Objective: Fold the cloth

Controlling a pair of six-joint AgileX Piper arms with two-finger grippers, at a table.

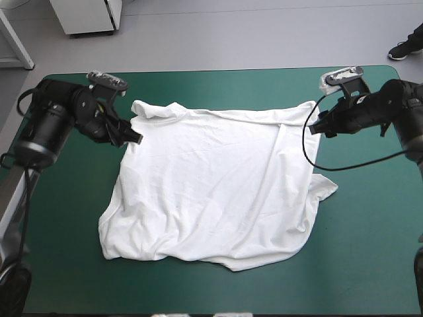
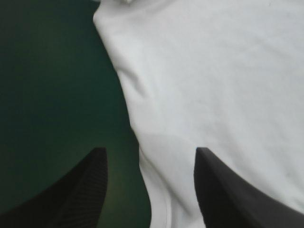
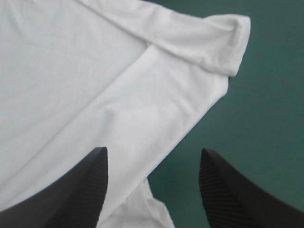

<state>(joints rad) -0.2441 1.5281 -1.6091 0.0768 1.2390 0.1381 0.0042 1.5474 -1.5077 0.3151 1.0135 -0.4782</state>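
Lying spread over the middle of the teal-green cover [image 1: 370, 251], the white T-shirt [image 1: 211, 191] is shown almost flat. Its near hem is rumpled and wavy, with a rounded bulge at the near-left corner. One sleeve [image 1: 325, 188] is seen poking out on the right side, and a long crease is carried from there toward the far-right corner. Along the far edge a narrow band [image 1: 158, 109] of cloth is turned over.

At the T-shirt's far-left side the left gripper [image 1: 135, 137] is held well above the cloth, its black fingers [image 2: 90, 190] parted and nothing grasped. In the left wrist view the cloth's edge is seen passing between them, with one finger over the cover and the other over white fabric. At the far-right corner the right gripper [image 1: 316, 129] is likewise empty, its fingers [image 3: 223, 190] about half open and closing. In the right wrist view the shirt's side edge is framed between them, and the turned-over corner [image 3: 223, 47] is seen just ahead. Neither gripper's fingers touch the cloth.
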